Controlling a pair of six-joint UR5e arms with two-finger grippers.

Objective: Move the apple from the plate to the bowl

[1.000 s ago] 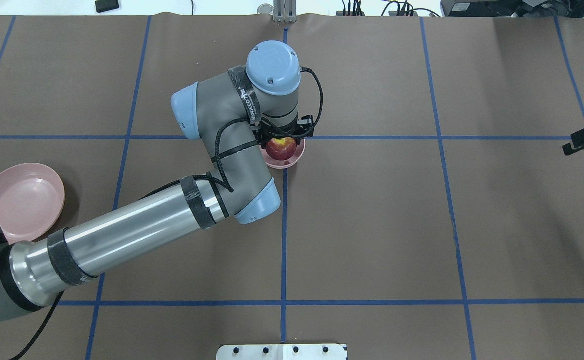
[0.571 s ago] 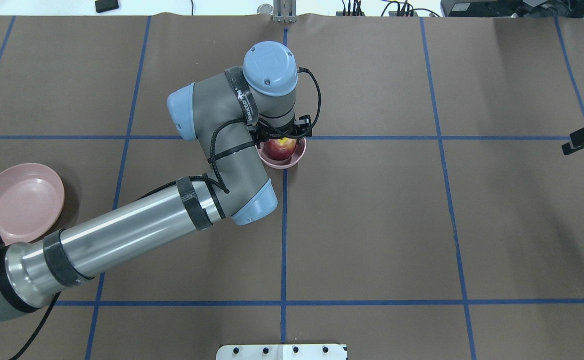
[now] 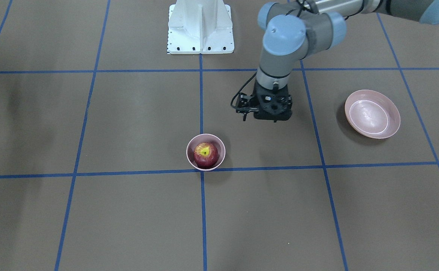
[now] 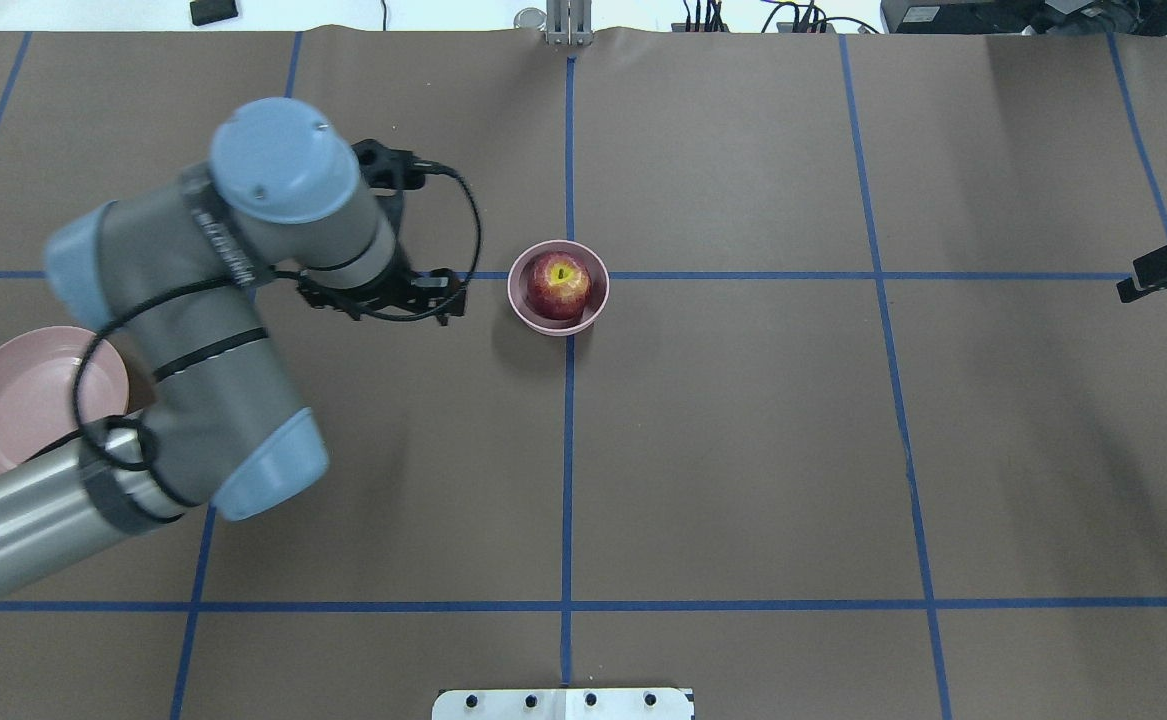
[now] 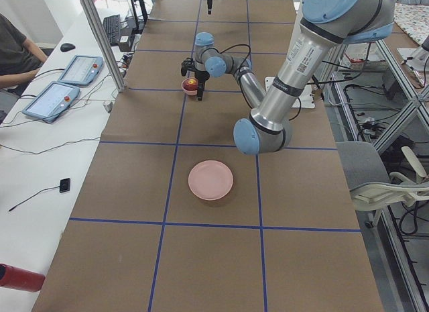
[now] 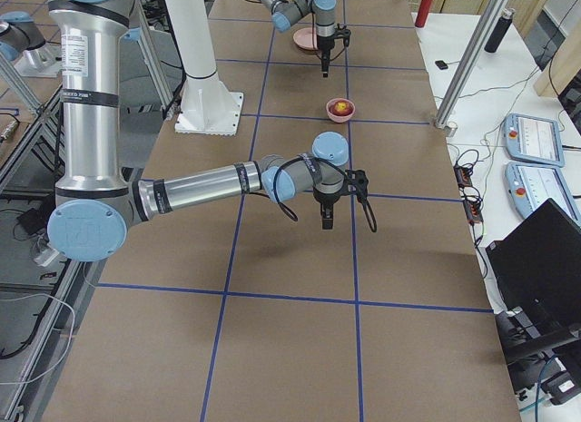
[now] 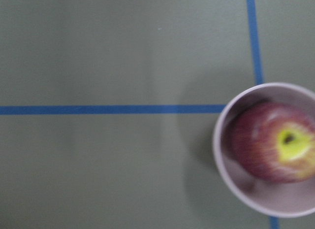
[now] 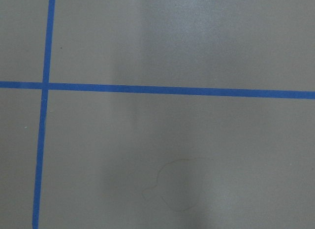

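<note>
The left pincer [image 4: 383, 295] hangs above the bench [image 4: 743, 450] at 9 o'clock from the bowl [image 4: 599, 300]; it is spread wide. The apple [image 4: 558, 285] sits in the bowl, and the plate [image 4: 13, 400] lies well apart at 8 o'clock.

Bright even light, soft shadows; left wrist view blurs the apple [image 7: 273, 147].

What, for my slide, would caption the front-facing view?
Apple rests in the bowl; the plate is empty, left gripper hovering between them.
</note>
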